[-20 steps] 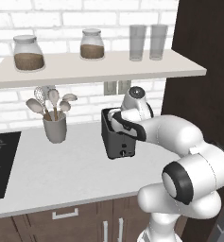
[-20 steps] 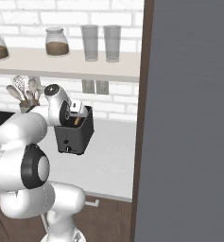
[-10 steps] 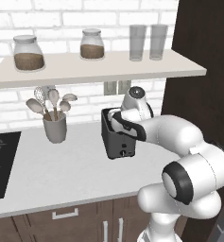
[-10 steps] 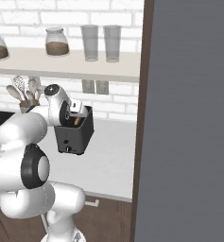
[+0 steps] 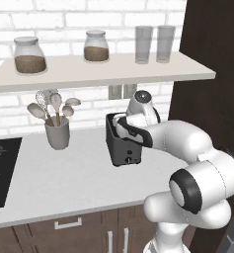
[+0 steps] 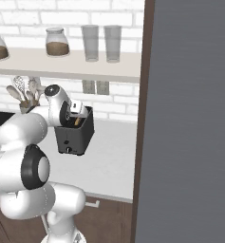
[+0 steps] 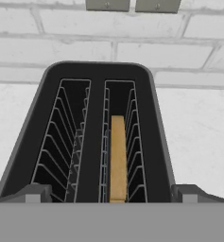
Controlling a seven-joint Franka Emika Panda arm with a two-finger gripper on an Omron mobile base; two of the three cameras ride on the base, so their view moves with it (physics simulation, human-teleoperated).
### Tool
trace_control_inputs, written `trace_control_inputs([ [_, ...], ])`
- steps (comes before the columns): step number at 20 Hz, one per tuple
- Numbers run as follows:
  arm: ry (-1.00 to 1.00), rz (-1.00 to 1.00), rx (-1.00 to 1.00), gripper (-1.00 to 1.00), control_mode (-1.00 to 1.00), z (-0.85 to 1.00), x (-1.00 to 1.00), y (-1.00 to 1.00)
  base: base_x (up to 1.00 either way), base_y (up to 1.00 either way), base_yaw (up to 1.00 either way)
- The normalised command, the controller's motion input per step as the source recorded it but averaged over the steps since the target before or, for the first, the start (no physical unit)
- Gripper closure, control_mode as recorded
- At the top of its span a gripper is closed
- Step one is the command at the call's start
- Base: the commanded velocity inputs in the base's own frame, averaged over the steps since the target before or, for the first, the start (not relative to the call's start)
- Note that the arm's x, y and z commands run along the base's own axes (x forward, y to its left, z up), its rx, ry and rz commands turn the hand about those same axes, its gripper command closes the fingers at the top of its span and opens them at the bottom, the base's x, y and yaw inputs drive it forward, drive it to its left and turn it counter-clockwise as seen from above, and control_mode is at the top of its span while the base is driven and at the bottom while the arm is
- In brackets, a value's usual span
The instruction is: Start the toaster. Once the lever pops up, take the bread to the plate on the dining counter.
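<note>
The small boxy dark grey toaster (image 5: 124, 144) stands on the pale grey kitchen worktop (image 5: 64, 175), close to the white brick wall (image 5: 19, 106). In the left base view it sits right of centre, with the grey utensil cup (image 5: 58, 133) of wooden spoons at its 9 o'clock, well apart.

The two-finger gripper (image 7: 111, 194) hangs directly above the toaster, looking down into it at a slant toward the wall. In the hand view the two dark fingertips (image 7: 32, 193) show at 7 and 5 o'clock, spread apart and holding nothing: the tool is released.

The flat golden-brown bread slice (image 7: 116, 158) stands on edge in the right-hand slot of that view, sunk between the wire guides, while the left-hand slot holds no slice. From the right base view a sliver of the bread (image 6: 77, 122) peeks out beside the hand at the toaster's top.

Above the worktop, the cream wall shelf (image 5: 103, 70) carries two glass jars with brown contents (image 5: 30, 55) at 10 o'clock from the toaster and two clear tumblers (image 5: 144, 44) at 1 o'clock. A black cooktop (image 5: 0, 170) lies at the worktop's far 9 o'clock edge.
</note>
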Motion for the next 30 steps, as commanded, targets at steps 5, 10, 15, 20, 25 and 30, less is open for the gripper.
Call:
trace_control_inputs([
  [5, 0.00, 0.00, 0.00, -1.00, -1.00, 0.00, 0.00, 0.00, 0.00, 0.00, 0.00],
  [10, 0.00, 0.00, 0.00, -1.00, -1.00, 0.00, 0.00, 0.00, 0.00, 0.00, 0.00],
  [15, 0.00, 0.00, 0.00, -1.00, -1.00, 0.00, 0.00, 0.00, 0.00, 0.00, 0.00],
  [20, 0.00, 0.00, 0.00, -1.00, -1.00, 0.00, 0.00, 0.00, 0.00, 0.00, 0.00],
  [25, 0.00, 0.00, 0.00, -1.00, -1.00, 0.00, 0.00, 0.00, 0.00, 0.00, 0.00],
  [30, 0.00, 0.00, 0.00, -1.00, -1.00, 0.00, 0.00, 0.00, 0.00, 0.00, 0.00],
])
